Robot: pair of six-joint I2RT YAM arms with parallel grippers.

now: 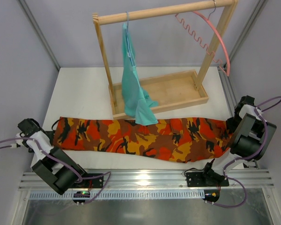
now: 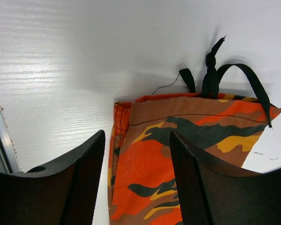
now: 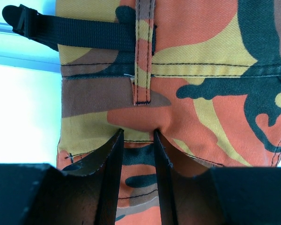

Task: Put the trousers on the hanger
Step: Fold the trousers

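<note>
Left gripper (image 2: pixel 136 140): released, its two dark fingers (image 2: pixel 79 183) stand apart above the left end of the trousers; whether they touch the cloth cannot be told.
Right gripper (image 3: pixel 137 136): part open over the trousers just below the waistband, no cloth pinched between the narrow jaws.
Trousers (image 1: pixel 140 136): lie stretched flat across the table (image 1: pixel 84 89), left to right, in front of the wooden rack (image 1: pixel 164 13); well apart from the hanger.
Left end of trousers: a leg hem with a knotted black drawstring (image 2: pixel 210 75) lying on the white tabletop beyond the hem.
Right end of trousers: the waistband, with a belt loop (image 3: pixel 143 47) and a black strap (image 3: pixel 75 33) running through it to a buckle at the left.
Hanger (image 1: pixel 215 37): pink, hung by its metal hook (image 1: pixel 211 7) from the right end of the rack's top rail, tilted, the curved arm sweeping down past the right post.
Teal garment (image 1: pixel 133 89): hangs from the same rail further left, its lower corner overlapping the far edge of the trousers.
</note>
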